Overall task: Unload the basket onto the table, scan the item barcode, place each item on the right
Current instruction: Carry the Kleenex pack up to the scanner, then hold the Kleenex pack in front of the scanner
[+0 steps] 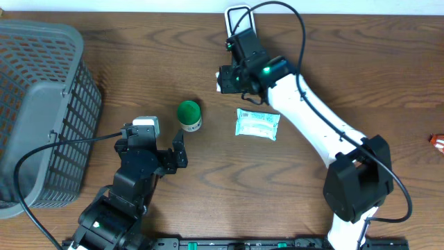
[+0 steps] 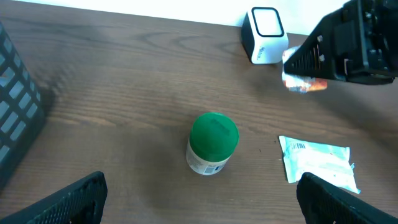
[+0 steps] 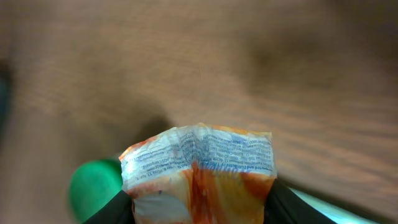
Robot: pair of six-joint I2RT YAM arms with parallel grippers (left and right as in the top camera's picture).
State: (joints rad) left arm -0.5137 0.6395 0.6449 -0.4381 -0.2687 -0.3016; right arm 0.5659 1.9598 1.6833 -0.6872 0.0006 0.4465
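Left gripper point(image 2: 202, 196) sits nearest me, jaws fully released, nothing between them, pointing at the jar point(image 2: 212, 144). The jar is upright with a green cap, just ahead of the left fingers point(image 2: 74, 200) and not touching them. To its right a pale green-white packet point(image 2: 318, 163) lies flat on the table point(image 1: 104, 42), near the jar but apart from it. The grey basket point(image 1: 41, 111) is at the far left edge.

Past those, right gripper point(image 3: 199, 200) is clenched on the sachet point(image 3: 198, 163), which is orange and white with a crinkled top edge of fine print standing up between the fingers. I see no barcode on the face the wrist cam shows. From overhead the sachet is held above the table beyond the packet, just short of the scanner point(image 1: 239, 17). The scanner is a small white box at the far edge, and in the left wrist view the sachet hangs just beside it, not touching.

Small red thing point(image 1: 437, 142) at the right edge; can't tell what it is.
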